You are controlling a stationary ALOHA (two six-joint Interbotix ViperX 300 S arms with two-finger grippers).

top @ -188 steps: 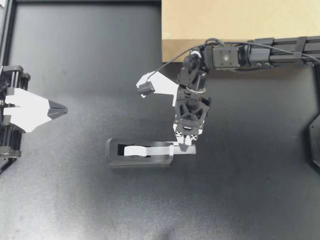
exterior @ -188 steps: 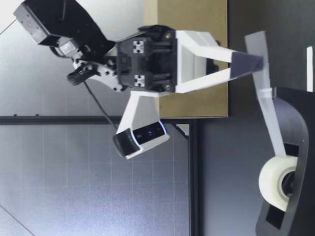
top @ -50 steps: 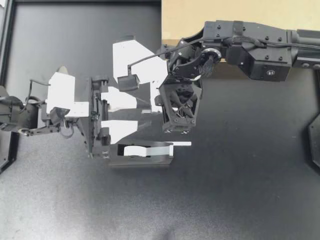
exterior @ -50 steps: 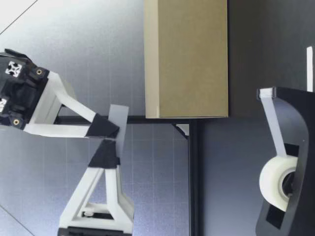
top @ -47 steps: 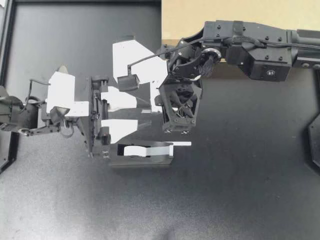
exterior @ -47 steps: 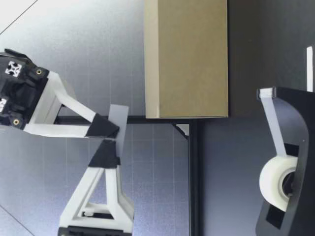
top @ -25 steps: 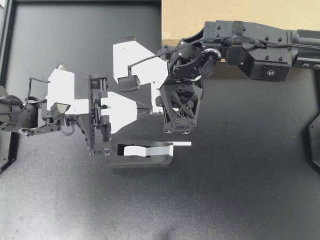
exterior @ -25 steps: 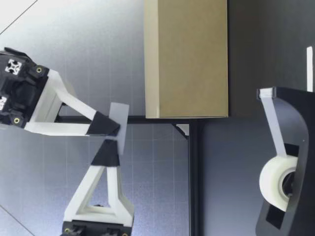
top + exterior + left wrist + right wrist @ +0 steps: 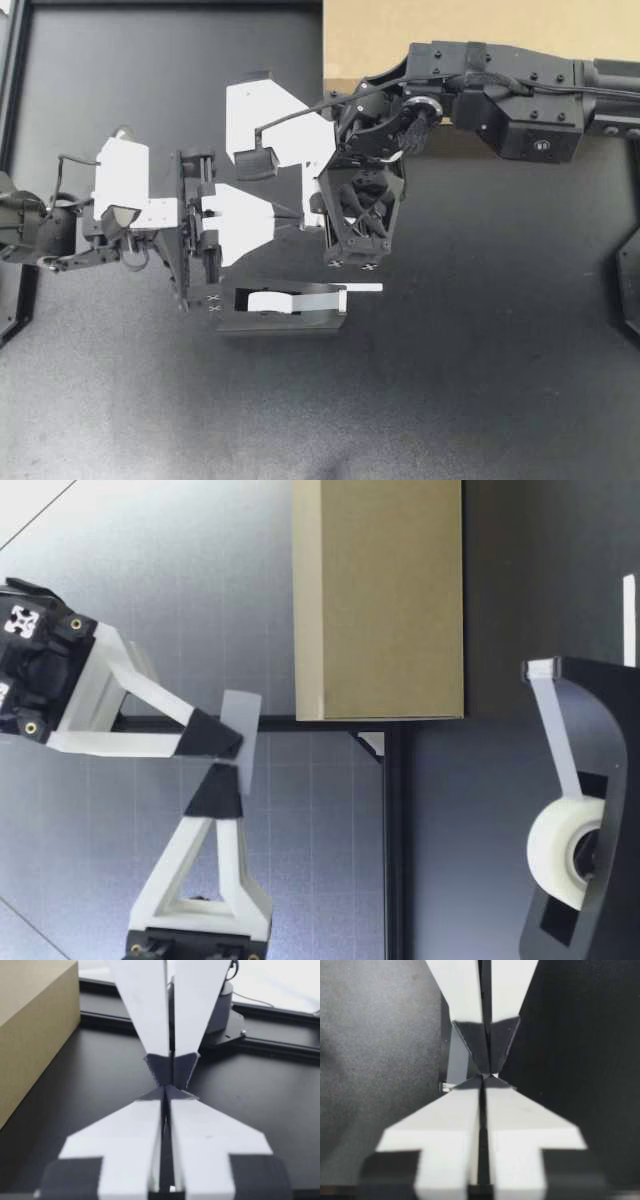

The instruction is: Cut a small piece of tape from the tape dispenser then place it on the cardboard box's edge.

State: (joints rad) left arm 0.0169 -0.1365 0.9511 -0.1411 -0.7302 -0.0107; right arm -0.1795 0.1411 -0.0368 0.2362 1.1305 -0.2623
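Grey tape (image 9: 240, 742), short and flat: we pinch it in both left gripper (image 9: 283, 214) and right gripper (image 9: 308, 212), tips meeting.

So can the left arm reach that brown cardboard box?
Probably not: the right end effector sits between the left end effector and the brown cardboard box, both shut on one translucent tape strip.

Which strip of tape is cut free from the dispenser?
The short grey translucent tape strip, pinched in mid-air where my right gripper and left gripper meet. The other strip runs from the white roll to the cutter on the black dispenser.
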